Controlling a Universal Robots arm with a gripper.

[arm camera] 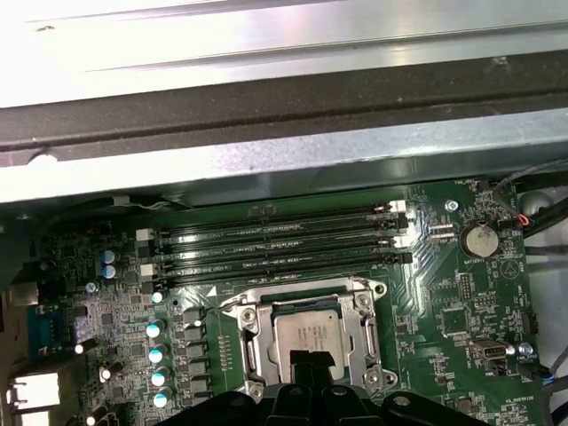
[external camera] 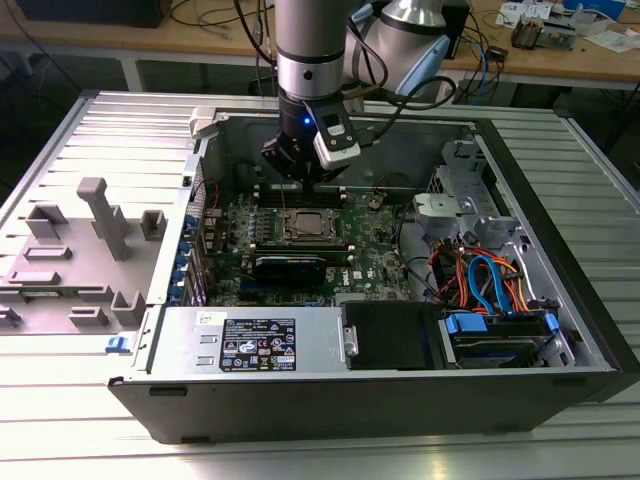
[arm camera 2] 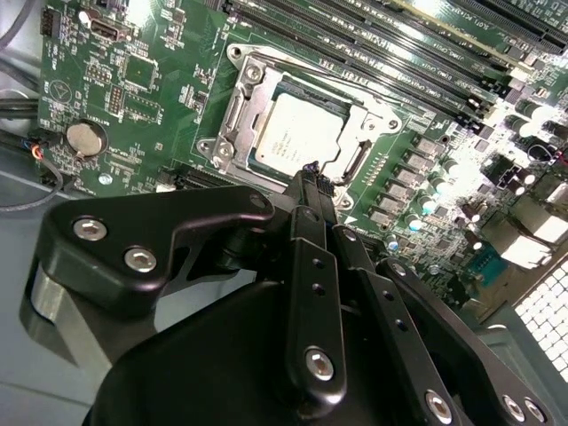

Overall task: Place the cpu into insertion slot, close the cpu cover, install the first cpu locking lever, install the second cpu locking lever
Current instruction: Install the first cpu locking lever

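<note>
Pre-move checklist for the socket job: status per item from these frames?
1. cpu seated in slot: ok, it lies flat inside.
2. cover down: ok, the frame lies flat around the cpu.
3. levers latched: cannot tell.
4. tool empty: ok, shut with nothing held.
5. tool placed at the slot: ok, its tip is at the cpu's edge in both wrist views.
6. tool touching the cover: cannot tell.
</note>
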